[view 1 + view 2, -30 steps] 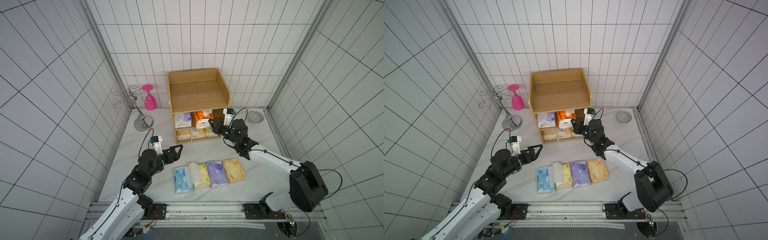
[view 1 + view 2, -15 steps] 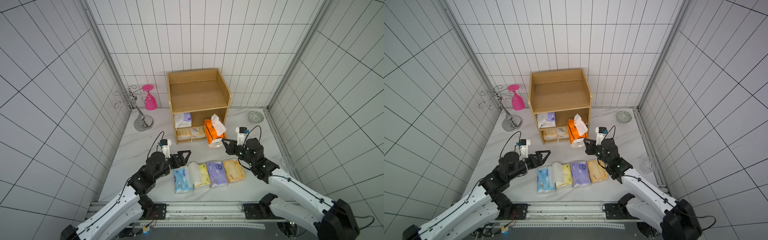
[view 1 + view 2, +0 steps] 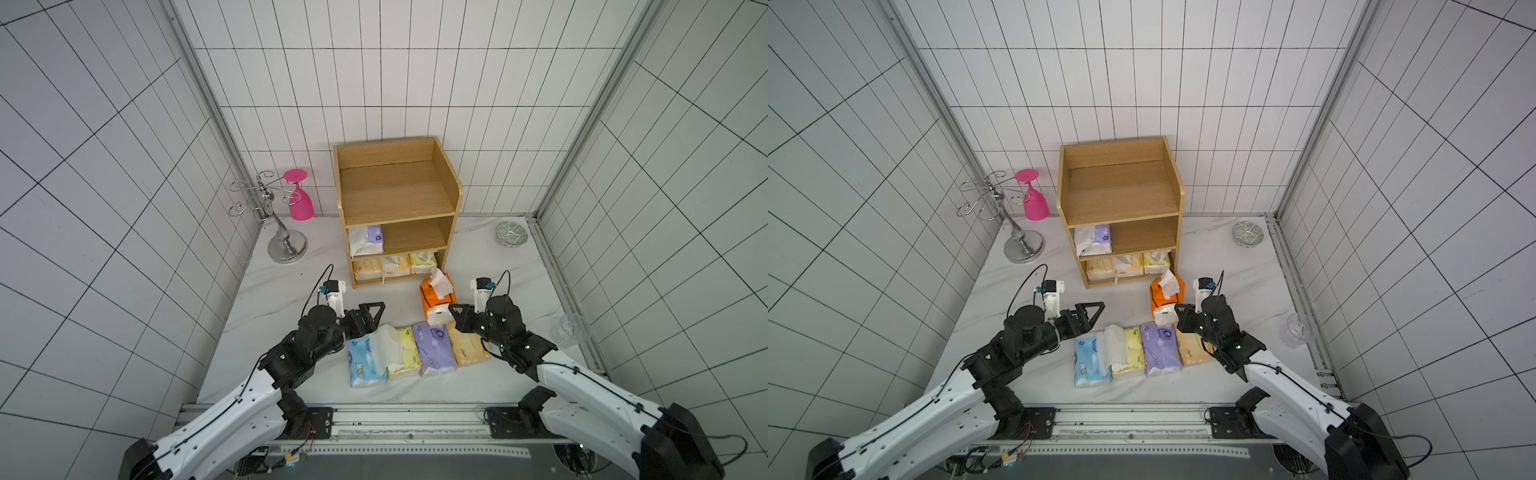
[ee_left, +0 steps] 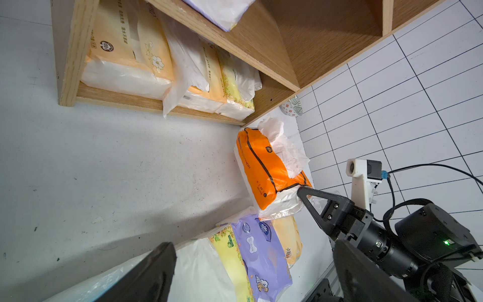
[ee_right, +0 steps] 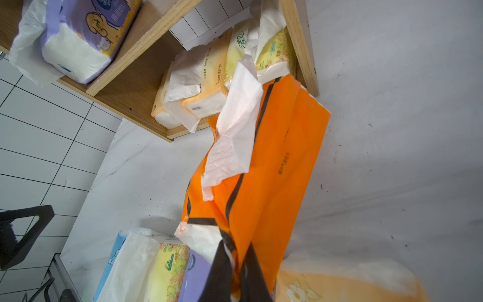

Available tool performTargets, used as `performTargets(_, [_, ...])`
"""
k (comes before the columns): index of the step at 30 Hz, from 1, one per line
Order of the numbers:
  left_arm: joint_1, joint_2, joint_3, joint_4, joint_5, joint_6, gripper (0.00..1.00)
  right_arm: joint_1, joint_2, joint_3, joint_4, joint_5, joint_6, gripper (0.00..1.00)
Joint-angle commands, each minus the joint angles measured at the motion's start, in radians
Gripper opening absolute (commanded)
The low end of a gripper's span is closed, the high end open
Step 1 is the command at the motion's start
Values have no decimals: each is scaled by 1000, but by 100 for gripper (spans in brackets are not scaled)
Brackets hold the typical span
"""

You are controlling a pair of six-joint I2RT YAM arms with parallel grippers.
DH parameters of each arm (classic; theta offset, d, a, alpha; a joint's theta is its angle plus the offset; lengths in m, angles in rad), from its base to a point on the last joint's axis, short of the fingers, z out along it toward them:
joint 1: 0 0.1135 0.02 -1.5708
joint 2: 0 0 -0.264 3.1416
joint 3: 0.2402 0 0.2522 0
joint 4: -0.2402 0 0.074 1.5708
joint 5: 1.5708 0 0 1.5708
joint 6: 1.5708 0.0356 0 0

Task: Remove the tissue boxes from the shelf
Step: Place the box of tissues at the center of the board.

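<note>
Right wrist: right gripper (image 5: pixel 236 245) tight on orange pack (image 5: pixel 282 157); left gripper (image 4: pixel 253 245) wide, empty

Right wrist view: the right gripper (image 5: pixel 236 251), cut by the frame edge, covers the pinched end of the orange pack (image 5: pixel 285 157); the pale orange pack (image 5: pixel 339 285) is blurred. Both top views: pack lettering illegible; the clear glass (image 3: pixel 571 334), at 4 o'clock from the shelf (image 3: pixel 395 191), is faint.
</note>
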State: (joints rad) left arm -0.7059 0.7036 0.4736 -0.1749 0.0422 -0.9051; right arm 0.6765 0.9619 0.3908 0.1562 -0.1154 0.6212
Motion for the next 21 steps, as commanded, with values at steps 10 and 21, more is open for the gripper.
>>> performTargets(10, [-4,0,19,1,-28,27,98,12,238,51,229,-29,3,0])
performTargets(21, [-3,4,16,-6,-22,32,98,54,233,-60,260,-14,40,0])
